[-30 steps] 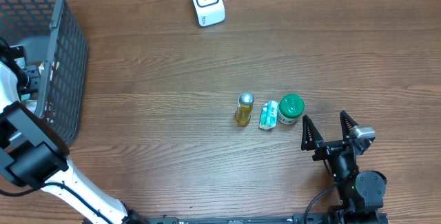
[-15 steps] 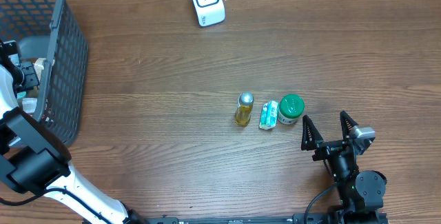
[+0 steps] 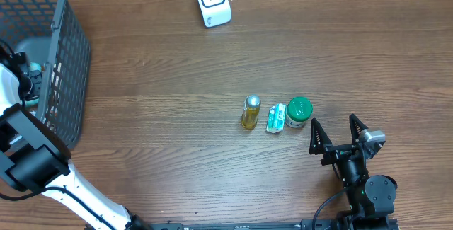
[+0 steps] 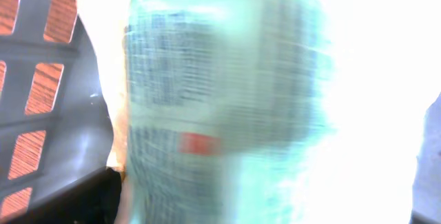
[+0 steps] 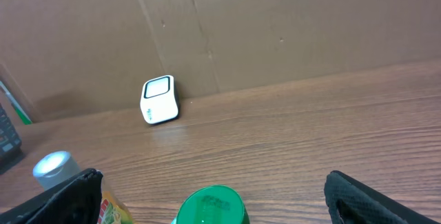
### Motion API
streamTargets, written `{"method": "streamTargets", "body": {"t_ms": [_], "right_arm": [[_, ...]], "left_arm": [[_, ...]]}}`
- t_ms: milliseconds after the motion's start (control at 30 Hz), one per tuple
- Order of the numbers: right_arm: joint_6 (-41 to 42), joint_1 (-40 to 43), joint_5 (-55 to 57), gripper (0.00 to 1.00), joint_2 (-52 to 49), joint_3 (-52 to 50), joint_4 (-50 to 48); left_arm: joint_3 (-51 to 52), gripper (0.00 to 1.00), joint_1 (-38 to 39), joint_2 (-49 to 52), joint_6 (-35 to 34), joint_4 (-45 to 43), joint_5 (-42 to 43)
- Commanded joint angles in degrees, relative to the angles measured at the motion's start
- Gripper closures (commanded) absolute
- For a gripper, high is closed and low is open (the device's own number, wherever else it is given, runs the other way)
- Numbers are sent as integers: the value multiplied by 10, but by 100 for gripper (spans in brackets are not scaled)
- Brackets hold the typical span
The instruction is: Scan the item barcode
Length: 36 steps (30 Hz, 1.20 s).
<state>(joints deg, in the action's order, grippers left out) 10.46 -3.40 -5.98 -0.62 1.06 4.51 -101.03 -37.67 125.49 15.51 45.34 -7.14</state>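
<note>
A pale green printed package (image 4: 207,100) fills the left wrist view, blurred and very close to the camera. My left gripper (image 3: 30,74) is inside the grey basket (image 3: 67,53) at the far left. One dark finger (image 4: 83,196) shows at the frame's lower left edge, so the jaws stand wide apart. The white scanner (image 3: 212,2) sits at the back of the table, also in the right wrist view as the scanner (image 5: 160,100). My right gripper (image 3: 340,136) is open and empty, just right of a green-lidded jar (image 3: 299,112).
A yellow bottle with a silver cap (image 3: 250,112) and a small green-white packet (image 3: 276,117) lie in a row with the jar at mid-table. A cardboard wall (image 5: 275,24) stands behind the scanner. The basket's mesh wall rises at the left edge.
The left gripper has shifted slightly inside the basket and its jaws have spread; the package is now blurred with motion. The right arm and the table items have not moved.
</note>
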Motion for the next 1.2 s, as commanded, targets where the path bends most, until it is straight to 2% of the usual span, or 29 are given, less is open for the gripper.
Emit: {"method": "streamTargets", "body": {"t_ms": [0,433,533,700,767,933,1167], "right_arm": [[0,3,3,0,5,-6,-2],[0,3,3,0,5,-6,-2],[0,3,3,0,5,-6,-2],[0,3,3,0,5,-6,-2],[0,3,3,0,5,-6,-2],[0,3,3,0,5,-6,-2],[0,3,3,0,5,-6,-2]], "left_arm": [[19,0,-7,8,-3,-4,-8],[99,2,-26,8,-3,-71,-5],[113,34,-26,8,-3,-79,21],[117,75,-26,8,-3,-72,66],[111,88,-24,7,-3,-71,70],[59,92,-22,-10,-13,-44,70],[-89,96,-13,-58,-50,-4,86]]}}
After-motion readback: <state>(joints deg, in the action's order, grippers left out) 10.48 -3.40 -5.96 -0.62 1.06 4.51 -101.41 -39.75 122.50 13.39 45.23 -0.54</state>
